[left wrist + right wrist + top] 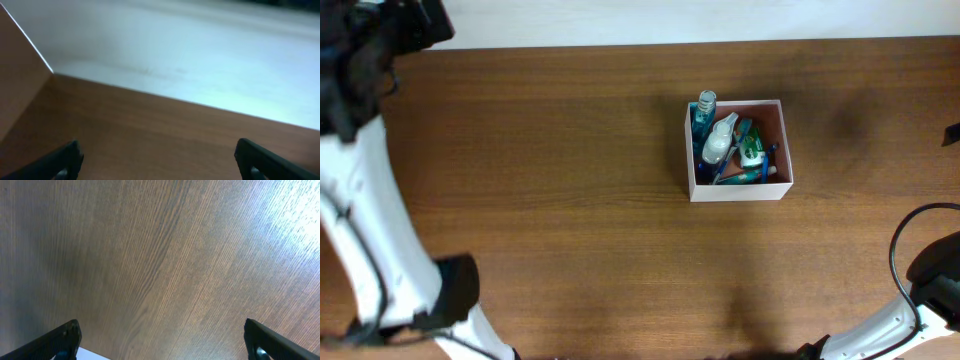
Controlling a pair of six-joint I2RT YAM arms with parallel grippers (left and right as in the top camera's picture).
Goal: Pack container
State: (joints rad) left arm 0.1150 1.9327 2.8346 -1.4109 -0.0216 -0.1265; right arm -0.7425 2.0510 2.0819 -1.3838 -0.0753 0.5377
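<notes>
left gripper (159,150), right gripper (161,330) both wide open, empty. bottle (704,108) pokes over container (740,192) rim, so a careless bump probably tips it out.

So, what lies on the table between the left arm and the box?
Nothing. The overhead view shows only bare table between the left arm and the box.
</notes>
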